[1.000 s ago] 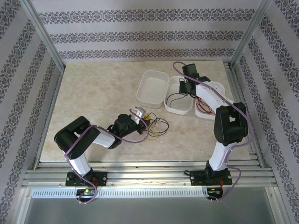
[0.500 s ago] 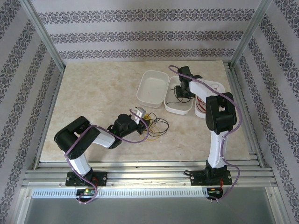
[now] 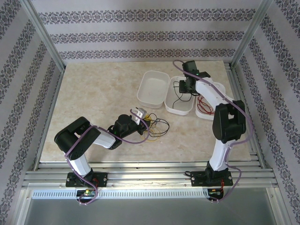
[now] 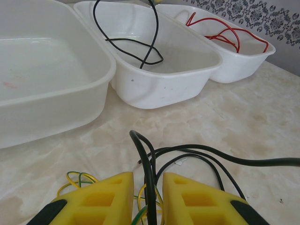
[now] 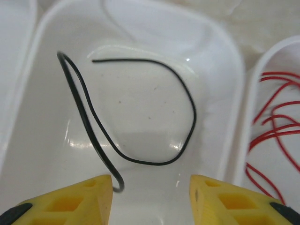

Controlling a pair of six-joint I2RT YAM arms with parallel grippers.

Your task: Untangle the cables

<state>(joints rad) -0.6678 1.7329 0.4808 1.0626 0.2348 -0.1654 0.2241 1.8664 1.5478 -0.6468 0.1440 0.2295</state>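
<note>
We list: left hand pinching a dark cable over the bench; right hand spread above a tray, black cable lying loose inside.

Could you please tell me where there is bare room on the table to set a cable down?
Free: the left of the table, beside the empty tub, and the near-right patch between the tangle and the right arm. Crowded around the tangle at the left tool.

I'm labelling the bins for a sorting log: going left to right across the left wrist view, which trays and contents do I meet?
left tray → middle tray holding the black cable → right tray holding the red cable
</note>
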